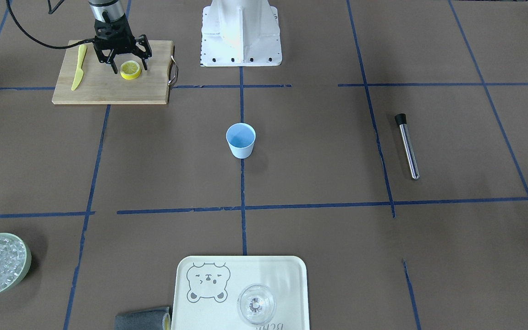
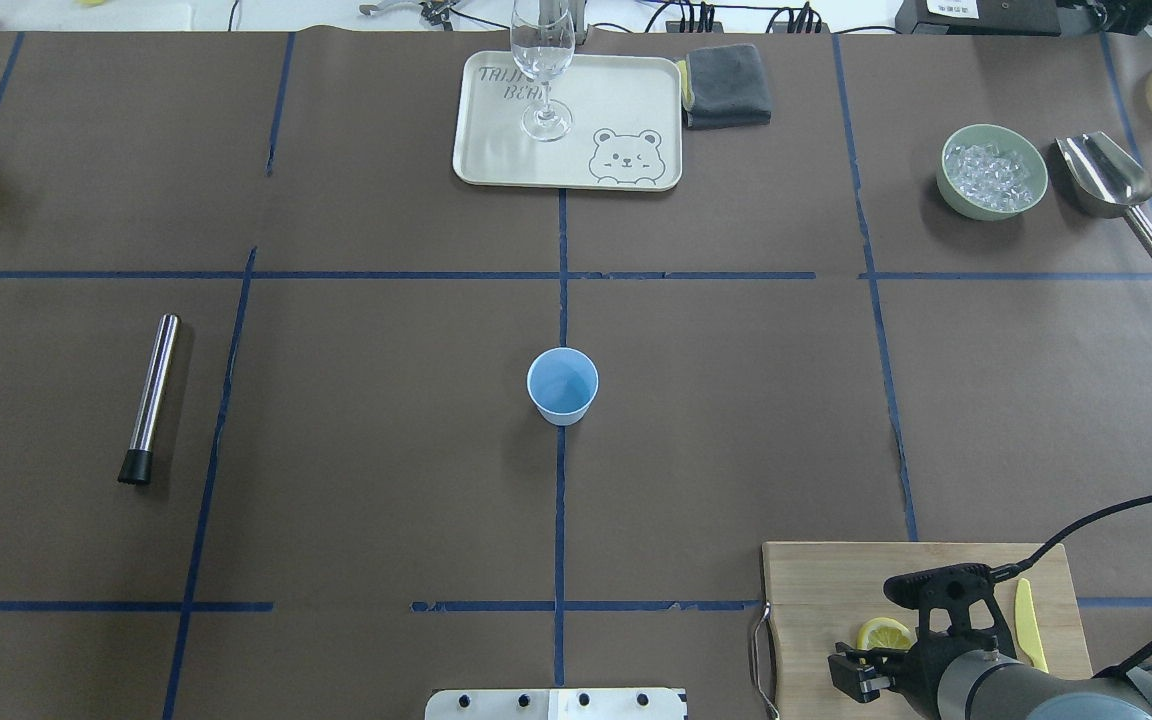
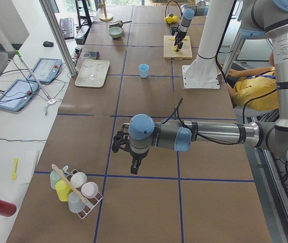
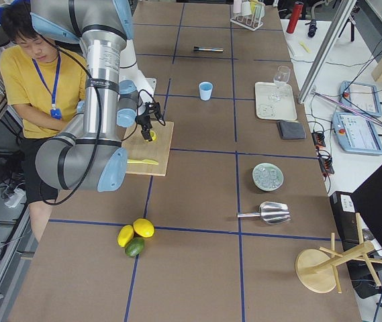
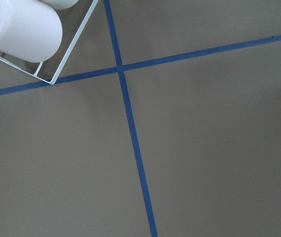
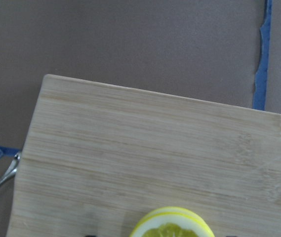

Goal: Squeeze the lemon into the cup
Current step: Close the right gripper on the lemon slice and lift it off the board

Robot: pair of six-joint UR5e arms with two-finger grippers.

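Lemon lay cut face up on the wooden board, which in the overhead view sat at about four o'clock from the upright cup, well apart. The right tool hung over the slice, its fingers spread to either side. A yellow knife lay on the same board. The left tool hovered over the table near a cup rack; apart or together, I could not tell.
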